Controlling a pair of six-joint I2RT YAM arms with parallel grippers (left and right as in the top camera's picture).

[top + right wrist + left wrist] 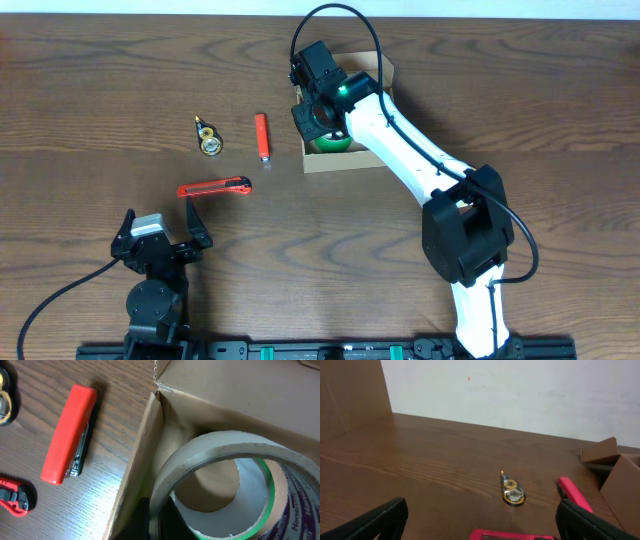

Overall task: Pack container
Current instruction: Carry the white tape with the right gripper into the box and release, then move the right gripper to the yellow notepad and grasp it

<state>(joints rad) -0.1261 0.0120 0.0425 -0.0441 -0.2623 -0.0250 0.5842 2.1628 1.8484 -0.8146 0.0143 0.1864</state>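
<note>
The tan cardboard container [342, 163] stands open at the back centre of the table. My right gripper [322, 120] reaches down into it. In the right wrist view its dark fingers [172, 520] are shut on the wall of a clear tape roll [215, 447], held on edge against the container's left wall [135, 470]. A green-edged tape roll [270, 491] lies right behind it and shows green from overhead [333, 144]. My left gripper [160, 228] is open and empty near the front left, with its fingers spread wide in the left wrist view [480, 520].
A red stapler [262, 137] [67, 435] lies left of the container. A red box cutter [213, 187] [512, 535] lies just ahead of my left gripper. A small round correction-tape dispenser [208, 138] [512, 492] lies further left. The container's flap [602, 452] sticks up.
</note>
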